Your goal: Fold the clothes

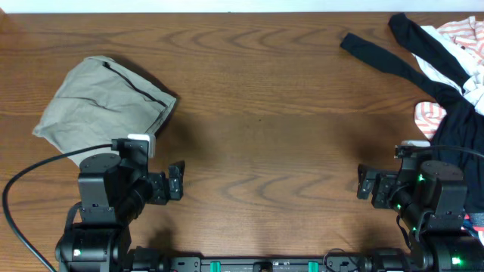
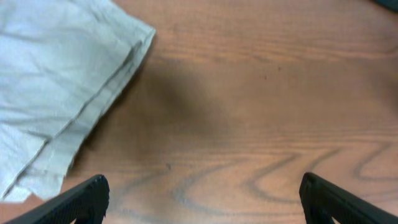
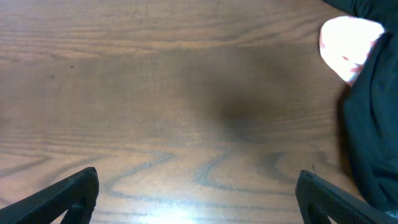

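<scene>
- Table (image 1: pixel 257 98): one, brown wood-grain.
- One heap of black and pink-and-white striped garments (image 1: pixel 446 68), far right.
- One pair of pale sage cloth shorts (image 1: pixel 102 102), bunched at far left, untouched.
- Two pincers, near edge: left gripper (image 2: pixel 204 186) and right gripper (image 3: pixel 198 183), both spread wide, empty.

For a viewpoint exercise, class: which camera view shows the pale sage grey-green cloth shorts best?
The overhead view: the pale sage grey-green cloth shorts lie wholly in frame. The left wrist view catches only part of them; the right wrist view shows none of them.
</scene>
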Controlling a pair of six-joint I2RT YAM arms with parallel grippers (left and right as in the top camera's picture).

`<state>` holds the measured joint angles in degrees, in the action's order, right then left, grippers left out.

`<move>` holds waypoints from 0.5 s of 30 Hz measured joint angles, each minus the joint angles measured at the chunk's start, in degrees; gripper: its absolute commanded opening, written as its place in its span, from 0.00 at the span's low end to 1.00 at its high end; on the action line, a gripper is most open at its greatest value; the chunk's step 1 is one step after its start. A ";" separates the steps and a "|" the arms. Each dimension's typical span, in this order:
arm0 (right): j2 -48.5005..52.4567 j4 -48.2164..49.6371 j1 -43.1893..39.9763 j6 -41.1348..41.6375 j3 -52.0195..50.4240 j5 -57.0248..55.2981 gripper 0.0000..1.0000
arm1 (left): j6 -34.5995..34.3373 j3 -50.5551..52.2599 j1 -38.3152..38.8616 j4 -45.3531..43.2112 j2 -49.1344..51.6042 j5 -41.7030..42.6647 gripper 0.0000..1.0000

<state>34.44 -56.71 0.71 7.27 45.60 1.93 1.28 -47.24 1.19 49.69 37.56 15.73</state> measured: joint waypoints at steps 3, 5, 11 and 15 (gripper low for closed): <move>0.00 -0.90 0.00 0.00 0.00 0.00 0.99 | 0.04 0.00 0.00 1.51 -0.02 0.02 0.98; 0.00 -1.16 0.00 0.00 0.00 0.00 0.99 | 0.07 0.00 0.00 1.55 -0.02 0.02 0.98; -0.09 -2.01 0.00 0.00 -0.07 0.00 0.99 | 0.07 0.00 0.00 1.55 -0.02 0.02 0.98; -2.99 1.86 0.00 -0.76 -1.97 -0.07 0.99 | 0.07 0.00 0.00 1.55 -0.02 0.02 0.98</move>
<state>31.44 -54.85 0.71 6.50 43.64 1.87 1.34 -47.24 1.19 51.24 37.54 15.75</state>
